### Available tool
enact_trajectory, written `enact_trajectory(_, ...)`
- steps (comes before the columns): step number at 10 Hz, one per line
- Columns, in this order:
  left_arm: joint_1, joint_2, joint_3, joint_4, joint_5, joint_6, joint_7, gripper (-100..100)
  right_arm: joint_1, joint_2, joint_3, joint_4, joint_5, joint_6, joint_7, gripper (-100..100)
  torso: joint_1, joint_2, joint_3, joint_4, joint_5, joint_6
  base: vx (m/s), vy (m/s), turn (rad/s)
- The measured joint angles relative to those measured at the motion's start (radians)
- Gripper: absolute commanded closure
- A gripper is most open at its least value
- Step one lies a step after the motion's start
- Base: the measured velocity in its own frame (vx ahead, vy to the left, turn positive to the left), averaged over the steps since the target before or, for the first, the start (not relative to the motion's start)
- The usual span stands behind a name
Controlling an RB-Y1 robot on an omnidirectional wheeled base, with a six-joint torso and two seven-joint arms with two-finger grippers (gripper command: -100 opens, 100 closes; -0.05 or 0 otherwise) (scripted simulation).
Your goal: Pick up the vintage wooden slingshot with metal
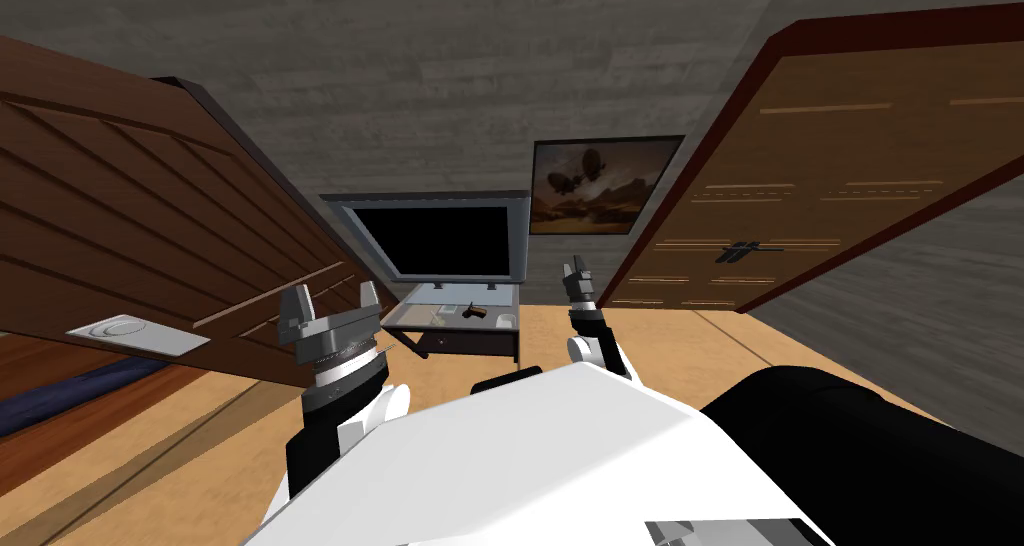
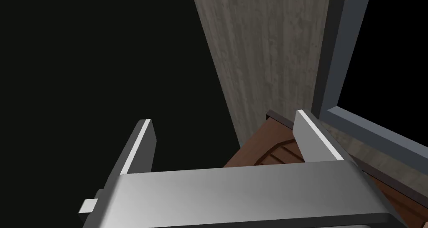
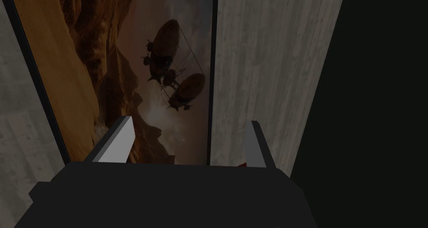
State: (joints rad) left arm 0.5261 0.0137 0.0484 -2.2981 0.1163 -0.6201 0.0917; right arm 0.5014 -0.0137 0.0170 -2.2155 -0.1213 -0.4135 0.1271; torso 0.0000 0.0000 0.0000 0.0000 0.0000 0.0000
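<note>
The slingshot (image 1: 474, 311) is a small brown object lying on the light top of a low dark table (image 1: 468, 343) in front of the TV, straight ahead of me. Both arms are raised short of the table. My left gripper (image 1: 332, 302) is off the table's left side, its fingers open with nothing between them; the left wrist view shows this gripper (image 2: 228, 142) over a brown cabinet corner and a wall. My right gripper (image 1: 574, 268) is off the table's right side, and the right wrist view shows it (image 3: 186, 144) open and empty.
A tall dark brown wardrobe (image 1: 150, 220) stands close on my left, and a brown panelled door (image 1: 840, 180) on my right. A grey-framed TV (image 1: 440, 238) with a black screen is on the back of the table. Small pale items (image 1: 507, 320) share the tabletop. Light wooden floor lies between.
</note>
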Motion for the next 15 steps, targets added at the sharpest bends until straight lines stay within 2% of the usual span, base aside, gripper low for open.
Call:
enact_trajectory(4, -0.032, 0.064, 0.016, 0.056, -0.005, 0.050, -0.030, -100, 0.000, 0.000, 0.000, 0.000, 0.000, 0.000, 0.000, 0, -0.009, -0.001, 0.000, 0.000, -0.002, 0.000, 0.005, -0.122, -0.014)
enact_trajectory(7, -0.067, 0.102, 0.053, 0.126, -0.003, 0.121, -0.067, -100, 0.000, 0.000, 0.000, 0.000, 0.000, 0.000, 0.000, 0, -0.016, 0.001, 0.001, 0.000, -0.003, 0.000, -0.017, -0.212, -0.013)
enact_trajectory(9, -0.104, 0.113, 0.074, 0.179, -0.002, 0.154, -0.084, -100, 0.000, 0.000, 0.000, 0.000, 0.000, 0.000, 0.000, 0, -0.012, 0.001, 0.001, 0.000, -0.003, 0.000, -0.030, -0.214, -0.030)
enact_trajectory(11, -0.150, 0.113, 0.097, 0.243, -0.007, 0.216, -0.126, -100, 0.000, 0.001, 0.000, 0.000, 0.000, 0.000, 0.000, 0, -0.019, 0.000, 0.000, 0.000, -0.004, 0.000, 0.007, -0.305, -0.026)
enact_trajectory(14, -0.189, 0.142, 0.156, 0.332, 0.008, 0.276, -0.149, -100, 0.000, 0.000, 0.000, 0.000, 0.000, 0.000, 0.000, 0, -0.013, 0.001, 0.001, 0.000, -0.003, 0.000, -0.014, -0.179, -0.009)
enact_trajectory(15, -0.199, 0.142, 0.162, 0.349, 0.008, 0.296, -0.157, -100, 0.000, 0.000, 0.000, 0.000, 0.000, 0.000, 0.000, 0, -0.009, 0.001, 0.001, 0.000, -0.003, 0.000, -0.013, -0.155, -0.027)
